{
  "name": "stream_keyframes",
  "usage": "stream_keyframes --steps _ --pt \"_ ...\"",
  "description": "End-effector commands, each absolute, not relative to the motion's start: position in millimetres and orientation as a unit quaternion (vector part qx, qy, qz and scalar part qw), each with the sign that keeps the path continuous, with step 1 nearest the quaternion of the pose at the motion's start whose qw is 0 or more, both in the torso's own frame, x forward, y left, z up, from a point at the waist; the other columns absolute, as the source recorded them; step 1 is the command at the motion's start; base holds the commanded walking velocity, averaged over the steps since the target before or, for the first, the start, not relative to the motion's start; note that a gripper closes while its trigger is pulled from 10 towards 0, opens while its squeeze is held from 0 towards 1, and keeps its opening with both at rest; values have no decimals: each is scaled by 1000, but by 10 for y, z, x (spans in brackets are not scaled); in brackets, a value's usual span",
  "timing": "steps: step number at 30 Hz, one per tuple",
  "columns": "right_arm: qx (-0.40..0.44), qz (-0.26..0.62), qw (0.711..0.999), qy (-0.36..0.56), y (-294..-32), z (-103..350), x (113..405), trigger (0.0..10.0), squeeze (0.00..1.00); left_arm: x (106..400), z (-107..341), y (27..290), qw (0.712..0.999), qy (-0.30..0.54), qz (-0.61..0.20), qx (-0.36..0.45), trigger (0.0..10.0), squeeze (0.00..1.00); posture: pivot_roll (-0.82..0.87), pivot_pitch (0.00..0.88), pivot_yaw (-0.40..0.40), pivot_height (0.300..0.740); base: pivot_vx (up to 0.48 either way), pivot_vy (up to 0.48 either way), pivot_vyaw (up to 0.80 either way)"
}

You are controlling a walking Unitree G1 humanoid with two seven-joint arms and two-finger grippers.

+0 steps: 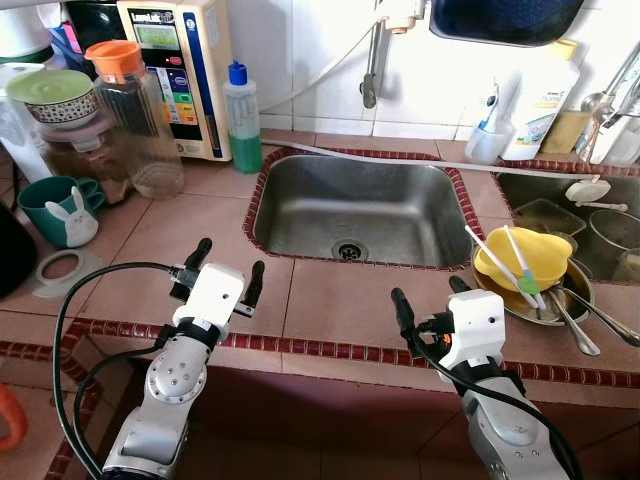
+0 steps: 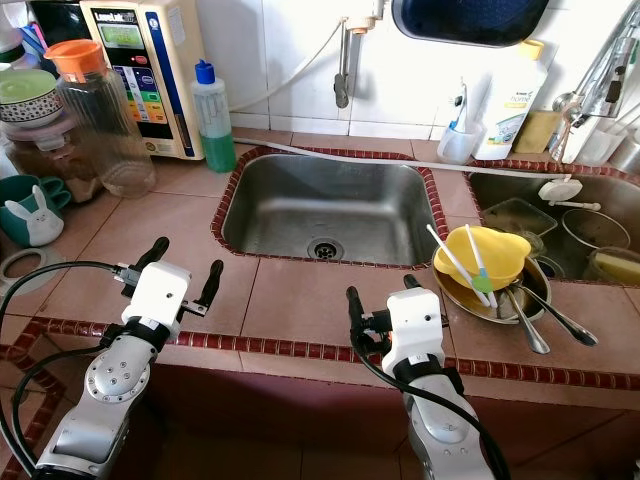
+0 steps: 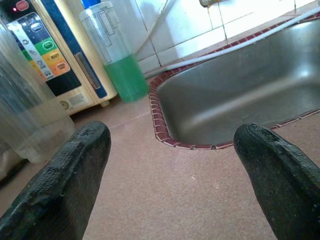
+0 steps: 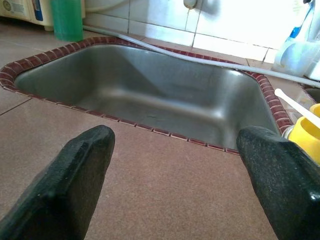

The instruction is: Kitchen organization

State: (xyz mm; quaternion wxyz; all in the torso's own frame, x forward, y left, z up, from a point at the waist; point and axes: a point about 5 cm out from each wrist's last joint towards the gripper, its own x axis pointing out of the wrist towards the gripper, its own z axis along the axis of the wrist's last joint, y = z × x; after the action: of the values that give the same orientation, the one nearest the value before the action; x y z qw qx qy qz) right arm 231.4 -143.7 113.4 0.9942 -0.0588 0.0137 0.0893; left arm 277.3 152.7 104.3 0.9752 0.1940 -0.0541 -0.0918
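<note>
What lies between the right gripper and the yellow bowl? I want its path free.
In the left eye view, bare tile counter separates the right gripper, jaws open, from the yellow bowl stacked on a metal dish.

yellow bowl, steel sink, green bottle

Before me ran a tiled counter of reddish-brown squares, edged in dark red trim, with a steel sink sunk into its middle. On my left stood a clear jug with an orange lid, a cream water machine against the wall, and a bottle of green liquid just beside it. A teal mug sat nearer the edge. On my right, a yellow bowl rested in a stack of metal dishes.
</note>
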Motion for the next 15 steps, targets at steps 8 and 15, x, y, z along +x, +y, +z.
stream_keyframes --steps 8,15 --pt "-61 89 994 13 -1445 1130 2310 10000 0 2781 1066 1535 977 -52 -93 182 10000 0 117 0 -8 740 -194 0 0" --pt "-61 89 994 13 -1445 1130 2310 10000 0 2781 1066 1535 977 -52 -93 182 10000 0 117 0 -8 740 -259 0 0"
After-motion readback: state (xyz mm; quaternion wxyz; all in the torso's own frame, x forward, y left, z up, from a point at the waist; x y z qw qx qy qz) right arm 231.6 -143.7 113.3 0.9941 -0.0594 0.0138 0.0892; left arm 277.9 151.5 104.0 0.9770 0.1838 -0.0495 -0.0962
